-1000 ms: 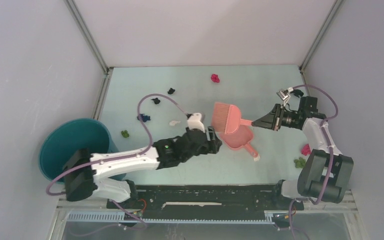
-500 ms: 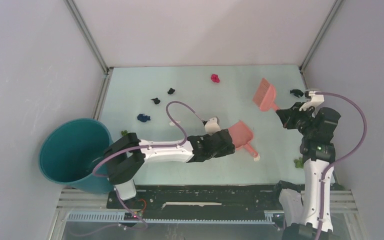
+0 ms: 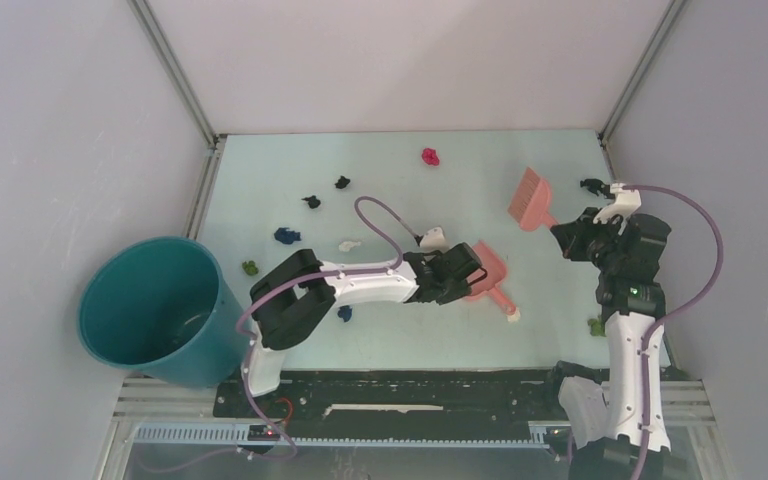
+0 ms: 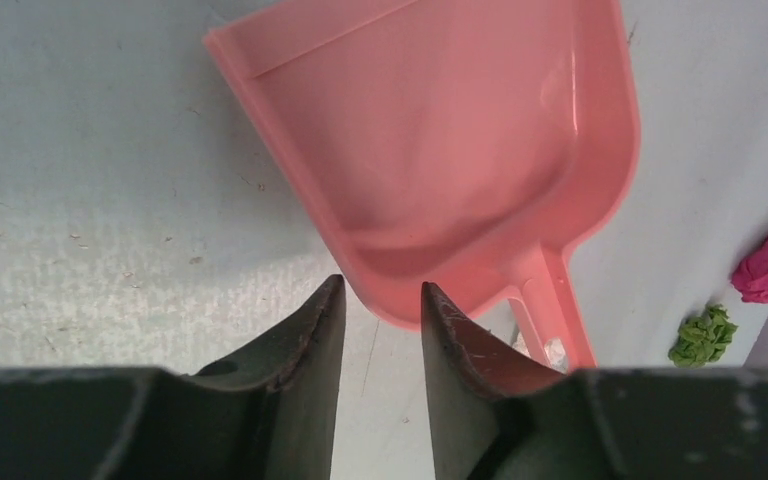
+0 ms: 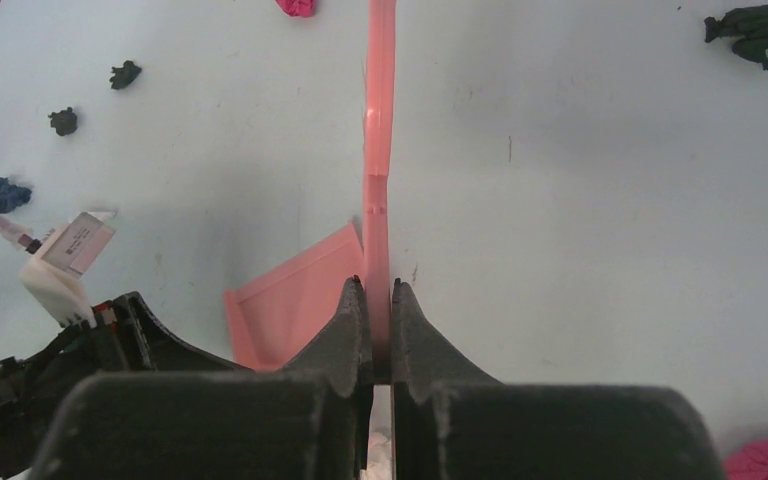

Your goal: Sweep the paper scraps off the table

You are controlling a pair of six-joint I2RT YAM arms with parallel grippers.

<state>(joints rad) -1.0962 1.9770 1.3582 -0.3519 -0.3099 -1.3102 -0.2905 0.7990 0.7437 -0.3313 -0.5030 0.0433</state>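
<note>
Mint-green counter [image 3: 480, 170] carries the paper scraps [image 3: 430, 156], scattered far, left and right; dustpan [image 3: 488, 268] empty. Right gripper [image 5: 377, 284]: fingers clamped on the brush [image 3: 530, 198] handle. Left gripper [image 4: 381, 288]: fingers apart just behind the dustpan's rear rim, holding nothing. Judged step: securing the dustpan; next, close squarely on its rim

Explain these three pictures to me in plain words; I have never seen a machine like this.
Two robot arms are bolted at the near edge of a pale green table. The wide picture looks down from above and behind them; the other two come from a camera on each wrist. On it lie small coloured paper scraps and a pink dustpan; a teal bucket stands at the left. The right arm's fingers are clamped on a pink brush by its handle. The left arm's fingers stand apart at the dustpan's rear rim.
</note>
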